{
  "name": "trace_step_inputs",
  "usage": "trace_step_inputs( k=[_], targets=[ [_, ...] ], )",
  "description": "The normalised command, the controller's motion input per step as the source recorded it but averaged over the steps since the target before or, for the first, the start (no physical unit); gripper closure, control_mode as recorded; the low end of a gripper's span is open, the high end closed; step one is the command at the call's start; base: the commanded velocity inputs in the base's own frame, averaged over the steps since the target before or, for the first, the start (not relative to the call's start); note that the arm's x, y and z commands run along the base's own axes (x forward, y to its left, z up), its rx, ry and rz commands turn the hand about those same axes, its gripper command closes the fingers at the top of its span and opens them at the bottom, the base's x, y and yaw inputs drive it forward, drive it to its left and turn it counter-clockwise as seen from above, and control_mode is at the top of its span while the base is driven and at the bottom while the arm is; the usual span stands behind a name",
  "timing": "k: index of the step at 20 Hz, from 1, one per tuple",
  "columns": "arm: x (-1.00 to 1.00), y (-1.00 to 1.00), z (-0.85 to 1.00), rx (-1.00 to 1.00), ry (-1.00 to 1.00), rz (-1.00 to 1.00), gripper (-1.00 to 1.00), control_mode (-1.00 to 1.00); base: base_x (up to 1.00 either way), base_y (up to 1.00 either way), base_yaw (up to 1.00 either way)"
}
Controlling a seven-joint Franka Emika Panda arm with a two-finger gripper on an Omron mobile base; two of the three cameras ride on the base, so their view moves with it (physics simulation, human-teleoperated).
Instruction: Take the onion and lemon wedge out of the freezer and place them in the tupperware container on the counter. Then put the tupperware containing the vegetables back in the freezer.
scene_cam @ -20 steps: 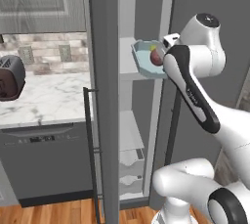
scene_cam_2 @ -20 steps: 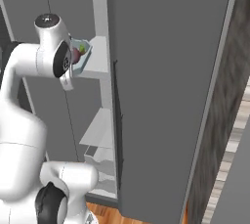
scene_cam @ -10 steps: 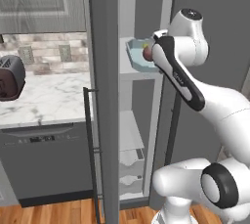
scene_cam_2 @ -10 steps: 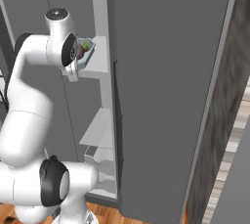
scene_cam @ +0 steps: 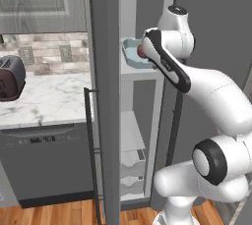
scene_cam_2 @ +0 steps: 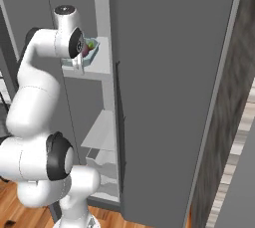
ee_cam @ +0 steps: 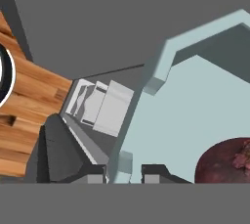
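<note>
Tupperware container [ee_cam: 195,100] in raised pincer [ee_cam: 124,169]

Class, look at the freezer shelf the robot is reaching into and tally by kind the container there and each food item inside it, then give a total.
Container: 1
Onion: 1
Lemon wedge: 1
Total: 3

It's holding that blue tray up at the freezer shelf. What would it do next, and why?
Probably ease the tray a little further onto the shelf, then let go. The tool is clamped on the tray's rim, the onion is inside, and the tray looks only partly over the shelf's front edge, so releasing now might tip it.
</note>
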Motion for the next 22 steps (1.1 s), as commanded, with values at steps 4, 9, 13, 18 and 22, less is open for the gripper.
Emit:
trace_step_inputs(
  k=[4, 9, 13, 18, 22],
  targets=[
    [0.43, 0.20, -0.17, -0.04, 0.00, 0.00, 1.00, -1.00, 0.00, 0.00, 0.00],
    [0.47, 0.04, -0.11, -0.01, 0.00, 0.00, 1.00, -1.00, 0.00, 0.00, 0.00],
    [0.45, 0.03, -0.07, 0.00, 0.00, 0.00, 1.00, -1.00, 0.00, 0.00, 0.00],
    [0.48, 0.06, -0.06, 0.00, 0.01, 0.00, 1.00, -1.00, 0.00, 0.00, 0.00],
    [0.48, 0.05, -0.10, 0.00, 0.02, 0.00, 1.00, -1.00, 0.00, 0.00, 0.00]
  ],
)
